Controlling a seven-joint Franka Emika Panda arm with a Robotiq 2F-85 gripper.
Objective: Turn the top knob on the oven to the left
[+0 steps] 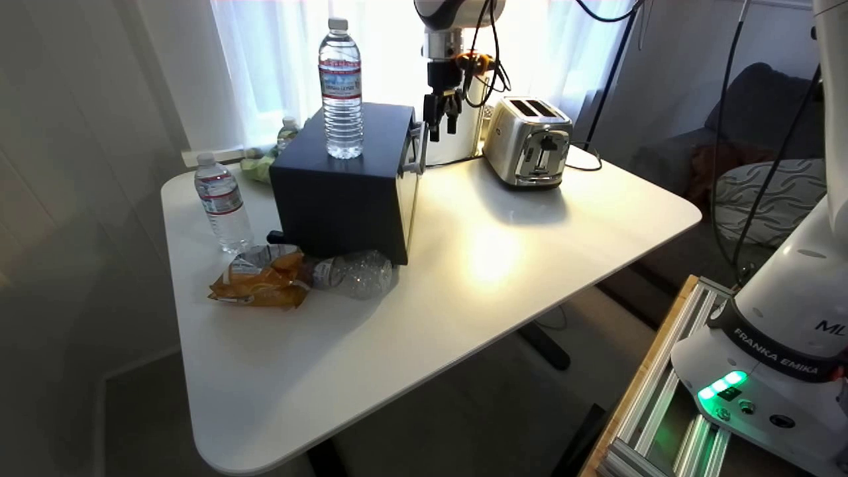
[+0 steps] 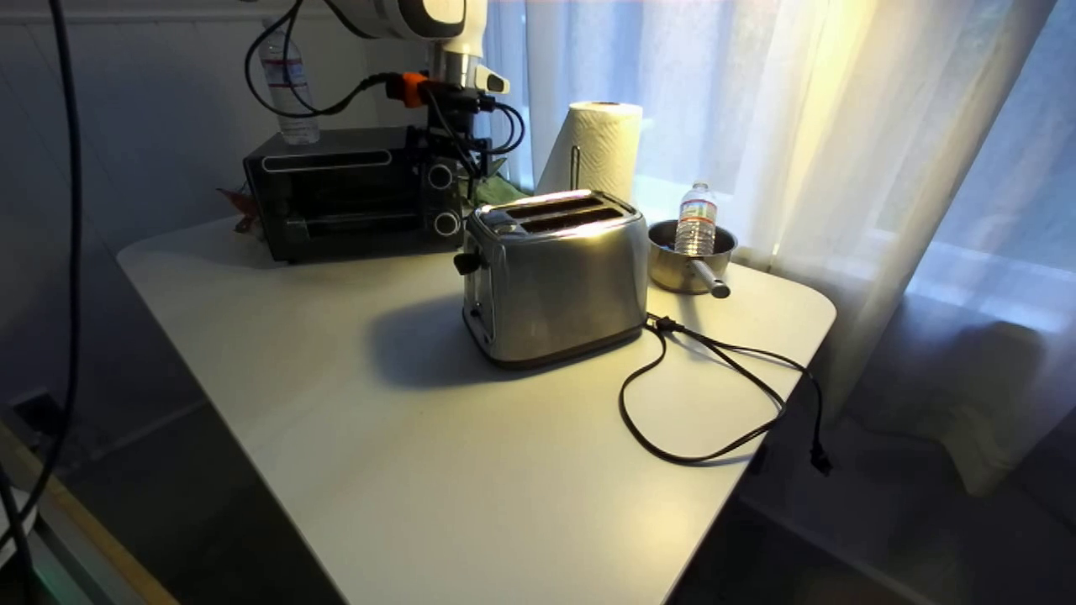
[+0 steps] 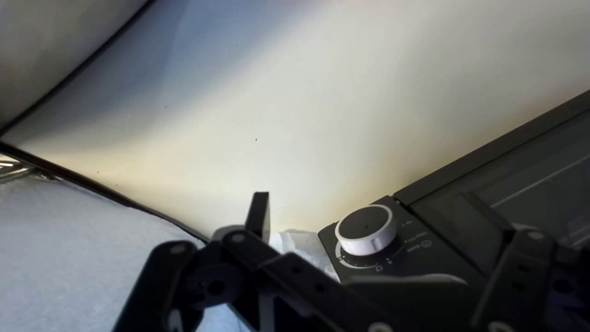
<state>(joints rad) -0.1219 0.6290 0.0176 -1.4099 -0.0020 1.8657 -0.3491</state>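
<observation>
1. Oven [image 1: 338,212] on table [image 1: 430,311], bottle [image 1: 341,99] upright on top.
2. Top knob [image 2: 440,176] and lower knob [image 2: 446,223] both show in an exterior view; wrist view adds dial marks [image 3: 417,243] up close.
3. Bag [image 1: 262,281] and pot [image 2: 671,275]: one exterior view apiece.
4. Gripper [image 3: 374,216] in front of oven, knob end, jaws spread wide. Contact: can't tell.
5. Arm [image 1: 437,14] overhead, wrist pointing down.

Around me: a home, I'd say
Curtains [image 2: 756,126]: long, pale, backlit
Worktop [image 1: 318,358]: toaster [image 2: 563,290], oven [image 1: 331,212], paper towels [image 2: 618,155], kitchen fashion
Sofa-like seat [image 1: 755,99]: dark, patterned fabric [image 1: 741,195] near it
Robot base [image 1: 762,385]: a lab touch
</observation>
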